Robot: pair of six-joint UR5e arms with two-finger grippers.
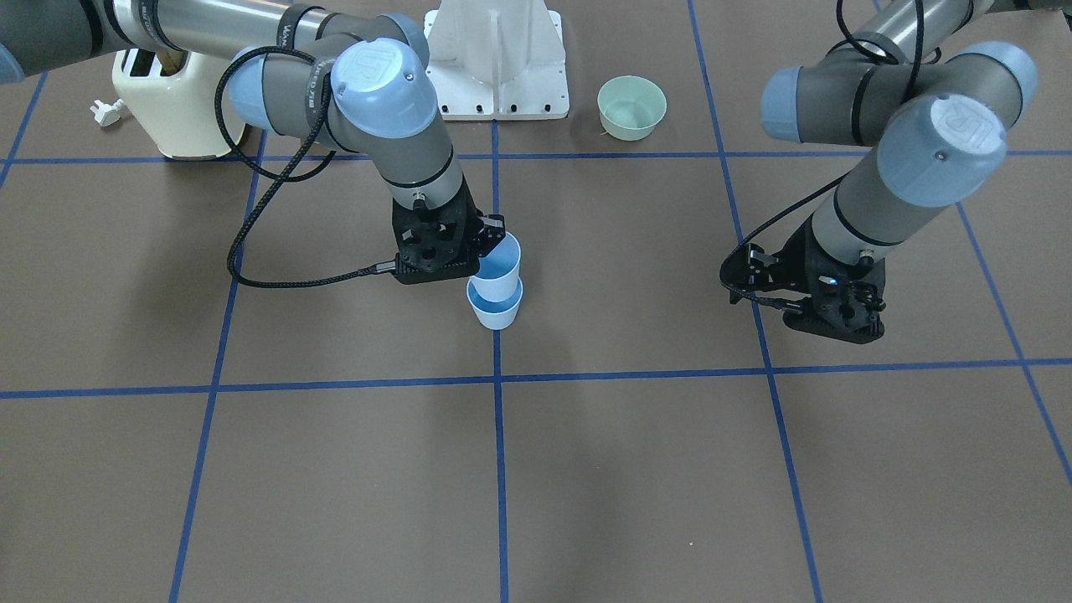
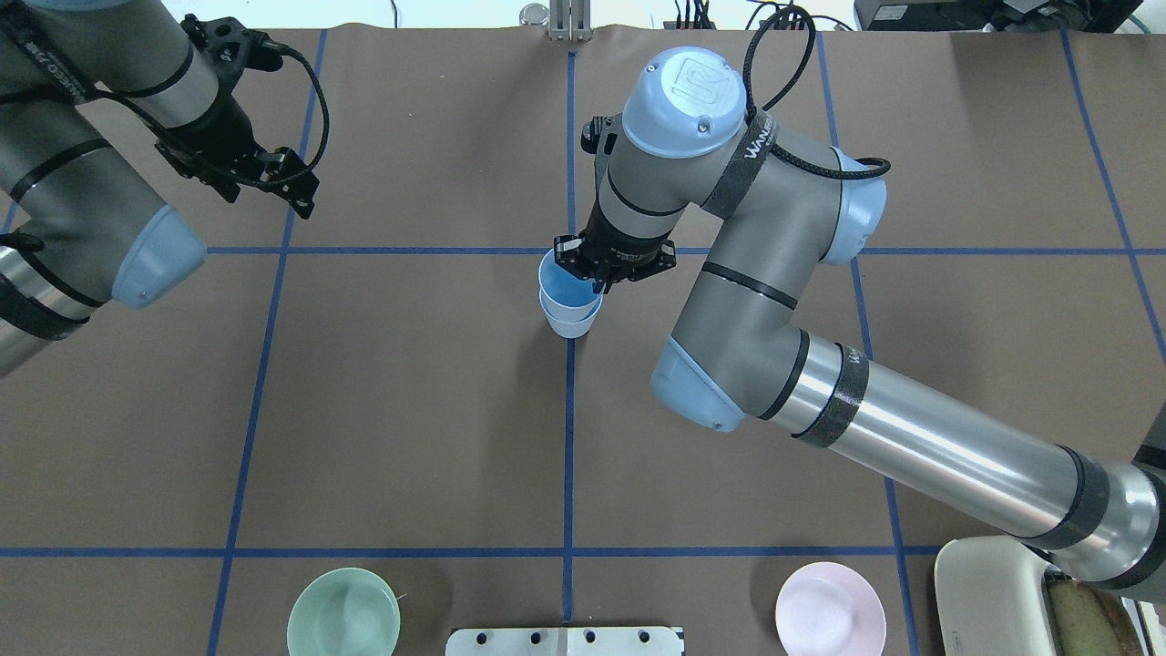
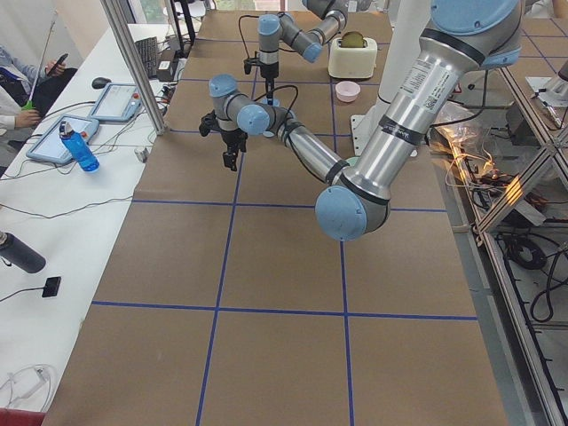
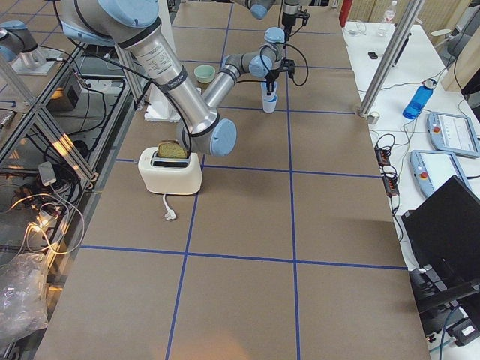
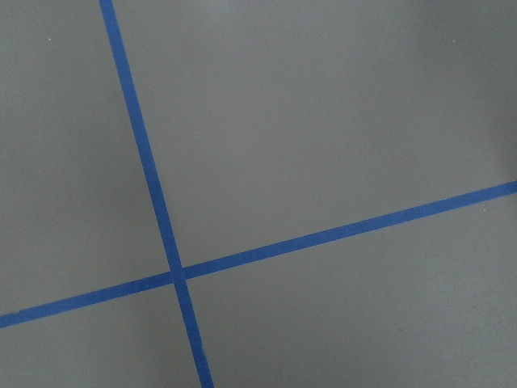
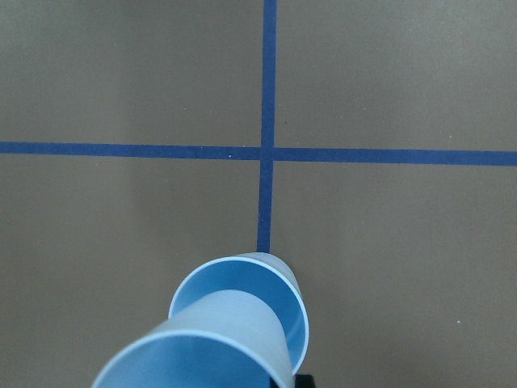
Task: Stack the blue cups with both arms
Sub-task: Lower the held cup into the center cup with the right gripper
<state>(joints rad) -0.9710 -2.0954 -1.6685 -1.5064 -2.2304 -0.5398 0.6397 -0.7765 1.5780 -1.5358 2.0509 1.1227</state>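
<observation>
Brown table (image 1: 636, 469); right claw (image 1: 492, 239) part-hides upper cup (image 1: 502, 270).

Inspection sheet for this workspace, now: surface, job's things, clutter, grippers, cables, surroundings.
Surface: brown table cover with a blue tape grid.
Job's things: upper blue cup sits partly inside the lower blue cup, which stands on the centre tape line.
Clutter: mint-green bowl, pink bowl, toaster holding bread, white base stand.
Grippers: right gripper has its jaws closed on the upper cup's rim. Left gripper is over bare table; its jaws are open.
Cables: black cable loops off the right wrist.
Surroundings: operator and blue bottle at the side bench.
</observation>
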